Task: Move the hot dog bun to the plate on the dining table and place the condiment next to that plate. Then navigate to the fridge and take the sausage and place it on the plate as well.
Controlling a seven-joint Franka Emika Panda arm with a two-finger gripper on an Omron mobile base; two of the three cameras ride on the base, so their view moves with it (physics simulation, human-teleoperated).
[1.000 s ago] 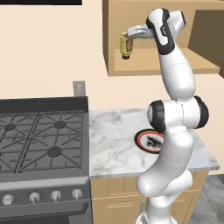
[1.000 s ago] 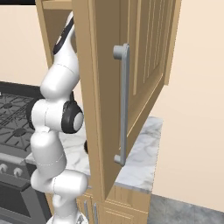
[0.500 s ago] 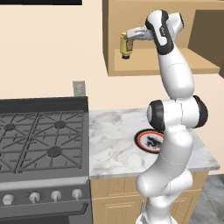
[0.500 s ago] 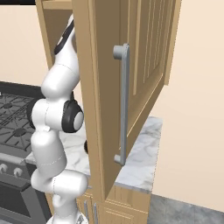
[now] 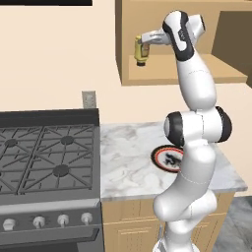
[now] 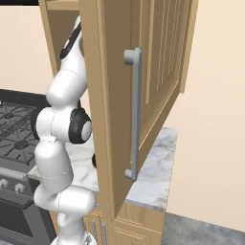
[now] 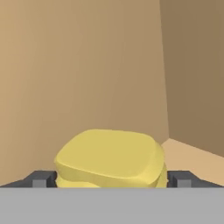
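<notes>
While comparing against a second ago, I find almost nothing has moved: the arm still reaches into the open upper cabinet (image 5: 152, 75). The gripper (image 7: 111, 179) is closed. Its finger tips (image 7: 41, 178) flank a rounded yellow item, which I take for the condiment bottle (image 7: 109, 155), on the cabinet shelf near the back wall. A squeeze is visible. Judgement: the condiment bottle is grasped, but the first transfer has not started; taking it out of the cabinet comes next.
</notes>
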